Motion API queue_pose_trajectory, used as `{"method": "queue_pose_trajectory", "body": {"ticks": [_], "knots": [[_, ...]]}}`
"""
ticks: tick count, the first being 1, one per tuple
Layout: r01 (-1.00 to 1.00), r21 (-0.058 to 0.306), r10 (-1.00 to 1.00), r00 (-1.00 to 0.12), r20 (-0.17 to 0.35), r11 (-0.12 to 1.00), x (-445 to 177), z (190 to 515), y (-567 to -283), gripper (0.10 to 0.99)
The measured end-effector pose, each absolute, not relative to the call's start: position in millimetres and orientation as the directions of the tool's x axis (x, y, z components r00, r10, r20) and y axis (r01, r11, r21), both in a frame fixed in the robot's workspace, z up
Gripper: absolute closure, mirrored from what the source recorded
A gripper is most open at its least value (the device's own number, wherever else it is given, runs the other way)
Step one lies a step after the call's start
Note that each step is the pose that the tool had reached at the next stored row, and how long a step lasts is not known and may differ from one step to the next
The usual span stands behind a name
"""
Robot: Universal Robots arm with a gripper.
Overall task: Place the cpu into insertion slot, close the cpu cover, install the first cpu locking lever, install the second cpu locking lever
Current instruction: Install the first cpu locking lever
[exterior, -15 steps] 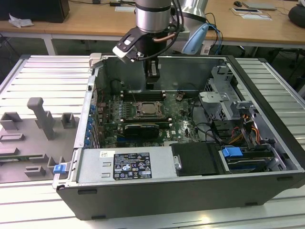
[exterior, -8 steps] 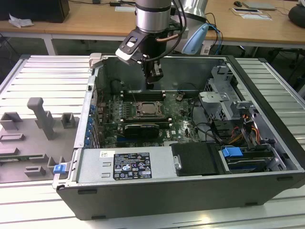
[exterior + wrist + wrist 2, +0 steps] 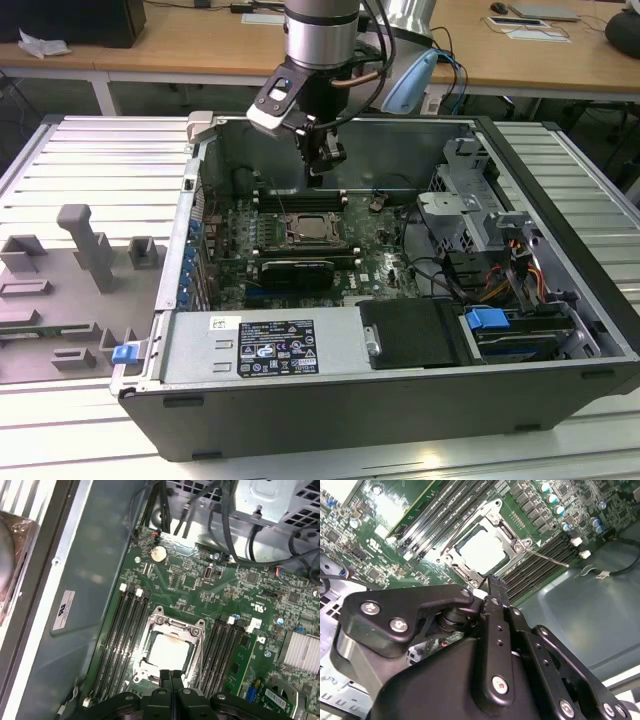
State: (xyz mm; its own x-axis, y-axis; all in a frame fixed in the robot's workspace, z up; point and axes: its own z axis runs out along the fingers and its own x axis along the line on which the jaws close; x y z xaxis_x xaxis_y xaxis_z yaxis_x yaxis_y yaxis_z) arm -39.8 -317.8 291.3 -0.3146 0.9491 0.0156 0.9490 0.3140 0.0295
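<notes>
The cpu lies flat in the insertion slot on the motherboard, its pale metal top showing. The silver cpu cover lies down around it as a frame. One thin locking lever sticks out from the socket corner over the memory slots. My gripper hangs inside the case, above the back edge of the socket and clear of it. In both wrist views its black fingertips are pressed together with nothing between them.
Long black memory slots flank the socket on both sides. A black card lies in front of it. A drive cage and cables fill the exterior view's right. The power supply spans the front. A grey fixture stands outside, left.
</notes>
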Motion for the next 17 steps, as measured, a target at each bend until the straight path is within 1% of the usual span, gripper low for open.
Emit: {"method": "queue_pose_trajectory", "body": {"ticks": [9, 15, 17], "knots": [[0.898, 0.029, 0.898, -0.44, 0.016, 0.44, -39.8, 291.3, -317.8, 0.98], [0.873, 0.03, 0.873, -0.487, 0.016, 0.486, -39.8, 291.3, -317.8, 0.98], [0.854, 0.03, 0.854, -0.519, 0.016, 0.519, -39.8, 291.3, -317.9, 0.98]]}}
